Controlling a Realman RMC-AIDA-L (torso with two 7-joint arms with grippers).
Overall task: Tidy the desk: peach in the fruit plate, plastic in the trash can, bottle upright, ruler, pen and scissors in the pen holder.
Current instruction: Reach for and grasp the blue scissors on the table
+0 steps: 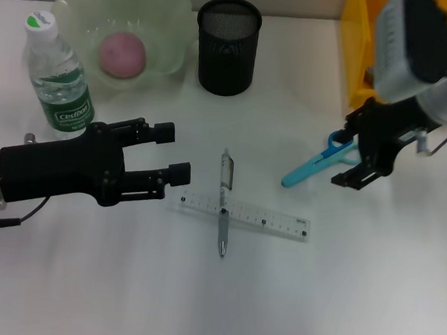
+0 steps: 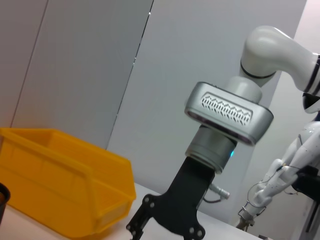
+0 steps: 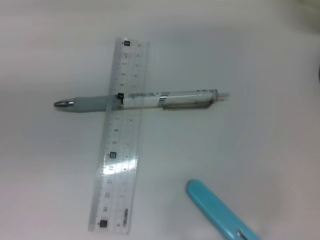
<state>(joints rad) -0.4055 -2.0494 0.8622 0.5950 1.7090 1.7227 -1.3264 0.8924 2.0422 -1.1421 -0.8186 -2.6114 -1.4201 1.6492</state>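
The peach (image 1: 122, 54) lies in the green glass fruit plate (image 1: 167, 10). Left of it the bottle (image 1: 57, 78) stands upright. The black mesh pen holder (image 1: 228, 46) stands beside the plate. The pen (image 1: 224, 203) (image 3: 145, 99) lies across the clear ruler (image 1: 266, 217) (image 3: 116, 165) at mid-table. The blue scissors (image 1: 311, 166) (image 3: 215, 210) lie to the right, and my right gripper (image 1: 346, 155) is open around their handle end. My left gripper (image 1: 171, 153) hangs open left of the pen, holding nothing. Plastic is in view.
A yellow bin (image 1: 358, 46) (image 2: 60, 185) stands at the back right, behind the right arm. The left wrist view shows the right arm's gripper (image 2: 170, 220) from across the table.
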